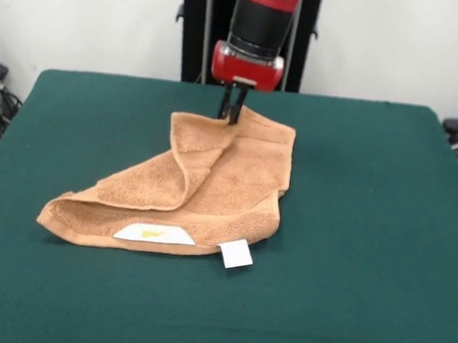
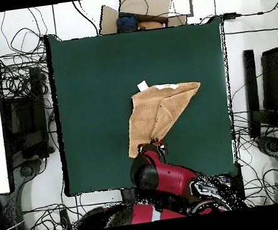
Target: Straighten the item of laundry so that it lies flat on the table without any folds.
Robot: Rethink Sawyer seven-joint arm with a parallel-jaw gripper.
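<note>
You are looking through two cameras. The front camera is sitting low at one side of the tabletop (image 1: 385,235), facing across it toward the red and black arm (image 1: 262,16), which is coming down from the top edge. It is sitting close: the green top is filling most of the picture and running off the bottom edge. The overhead camera is hanging high and looking straight down, taking in the whole tabletop (image 2: 93,82) with cables and equipment around it, the arm (image 2: 166,178) entering from the bottom. Both views are sharing the tabletop, the arm and the towel (image 1: 220,179) (image 2: 160,111), turned half round between them.
</note>
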